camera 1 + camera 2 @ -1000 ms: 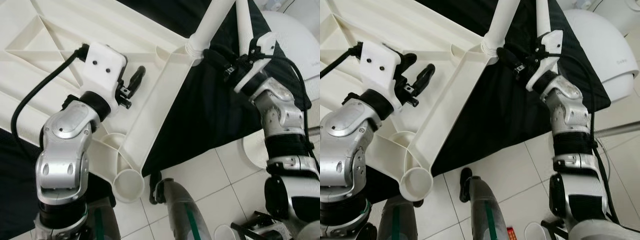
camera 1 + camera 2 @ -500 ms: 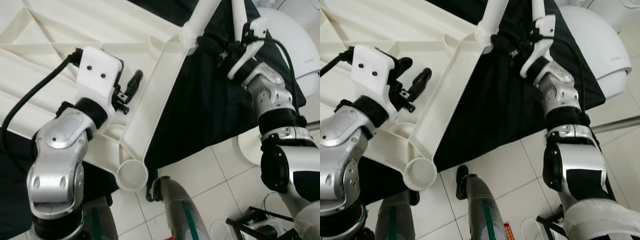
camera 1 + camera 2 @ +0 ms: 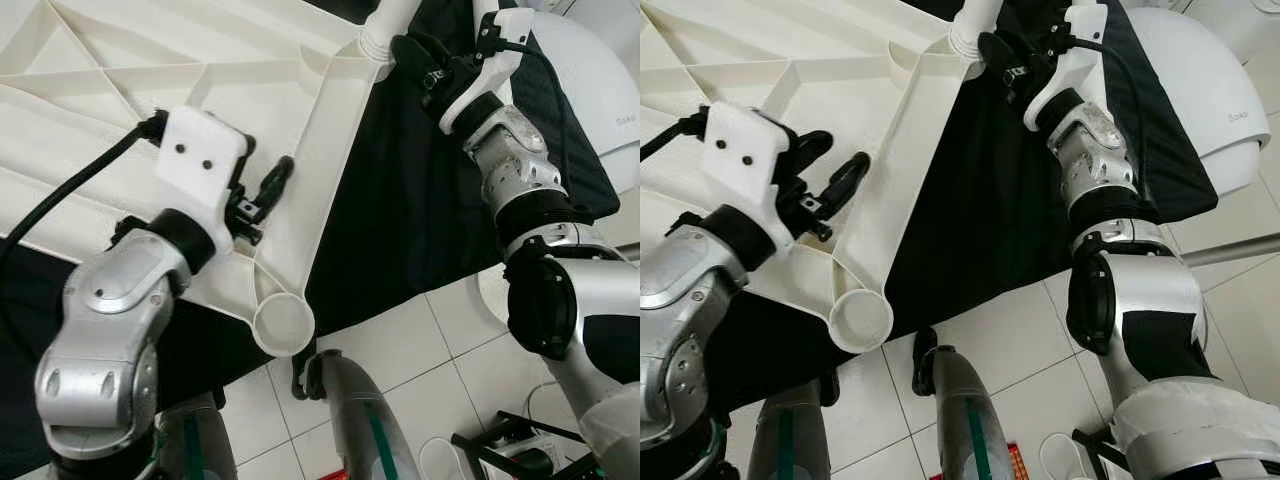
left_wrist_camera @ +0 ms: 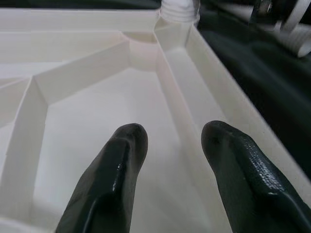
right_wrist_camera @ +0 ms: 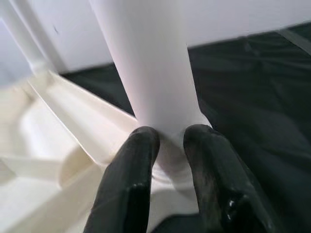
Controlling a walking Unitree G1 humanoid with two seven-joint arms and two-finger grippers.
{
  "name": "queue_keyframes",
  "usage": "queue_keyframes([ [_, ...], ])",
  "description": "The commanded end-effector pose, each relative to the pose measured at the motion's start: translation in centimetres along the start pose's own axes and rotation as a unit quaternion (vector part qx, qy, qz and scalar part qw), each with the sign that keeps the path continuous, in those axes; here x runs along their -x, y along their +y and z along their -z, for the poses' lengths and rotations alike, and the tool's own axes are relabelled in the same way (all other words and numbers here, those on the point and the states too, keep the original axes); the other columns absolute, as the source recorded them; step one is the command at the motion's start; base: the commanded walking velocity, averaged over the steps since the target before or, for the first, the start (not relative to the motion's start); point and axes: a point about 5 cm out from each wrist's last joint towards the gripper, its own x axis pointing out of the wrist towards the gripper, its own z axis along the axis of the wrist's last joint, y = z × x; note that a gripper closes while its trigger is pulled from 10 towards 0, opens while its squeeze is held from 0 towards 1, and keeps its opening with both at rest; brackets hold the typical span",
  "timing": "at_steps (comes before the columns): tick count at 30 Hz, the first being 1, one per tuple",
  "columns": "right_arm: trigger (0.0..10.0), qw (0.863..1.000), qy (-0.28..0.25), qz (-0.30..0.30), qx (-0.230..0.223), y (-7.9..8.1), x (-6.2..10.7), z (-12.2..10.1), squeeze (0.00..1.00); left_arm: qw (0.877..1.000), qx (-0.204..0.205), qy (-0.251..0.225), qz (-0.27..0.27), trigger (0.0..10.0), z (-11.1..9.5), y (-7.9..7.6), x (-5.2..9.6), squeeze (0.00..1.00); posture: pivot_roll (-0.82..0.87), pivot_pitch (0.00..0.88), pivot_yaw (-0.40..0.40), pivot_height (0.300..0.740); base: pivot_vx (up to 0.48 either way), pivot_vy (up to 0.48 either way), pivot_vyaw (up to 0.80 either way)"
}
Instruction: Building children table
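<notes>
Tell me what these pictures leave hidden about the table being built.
- Leg: its upper length is cut off by the top edge in the eye and right wrist views.
- Tabletop: its far side runs off the frame, so not all corners can be seen.
- Right gripper on the leg's base: the grip's firmness can't be judged.

Two black fingers (image 4: 109, 187) of the left end effector (image 4: 167, 141) in the lower frame, spread apart over the ribbed white underside of the tabletop (image 4: 87, 111). A threaded white leg base (image 4: 179, 9) at top centre in the corner socket. Dark cloth (image 4: 265, 92) along the right.
</notes>
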Motion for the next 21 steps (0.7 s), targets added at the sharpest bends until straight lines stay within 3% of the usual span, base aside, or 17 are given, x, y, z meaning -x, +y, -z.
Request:
queue_keyframes([
  [1,10.0,0.999,-0.039,-0.023,0.005,-0.1,0.5,-1.2,0.0,0.997,0.006,0.006,0.078,10.0,0.5,-0.8,0.6,0.0,0.15,0.374,-0.162,0.74,0.0,0.0,0.0],
  [7,10.0,0.998,-0.041,-0.043,0.023,0.1,2.0,-1.1,0.0,0.996,0.0,0.025,0.086,10.0,1.3,-0.1,0.6,0.0,0.13,0.349,-0.153,0.74,0.0,0.0,0.0],
  [11,10.0,0.998,-0.041,-0.032,0.032,0.5,4.8,-0.8,0.0,0.996,-0.013,0.032,0.087,10.0,1.8,1.0,0.2,0.0,0.1,0.32,-0.141,0.74,0.0,0.0,0.0],
  [18,10.0,0.999,-0.043,-0.008,0.031,1.5,7.7,-0.9,0.0,0.994,-0.039,0.026,0.102,10.0,1.4,2.1,0.1,0.0,0.09,0.286,-0.129,0.74,0.0,0.0,0.0],
  [21,10.0,0.999,-0.043,-0.004,0.032,1.6,8.0,-1.0,0.0,0.993,-0.045,0.03,0.104,10.0,1.4,2.3,0.2,0.0,0.08,0.286,-0.129,0.74,0.0,0.0,0.0],
])
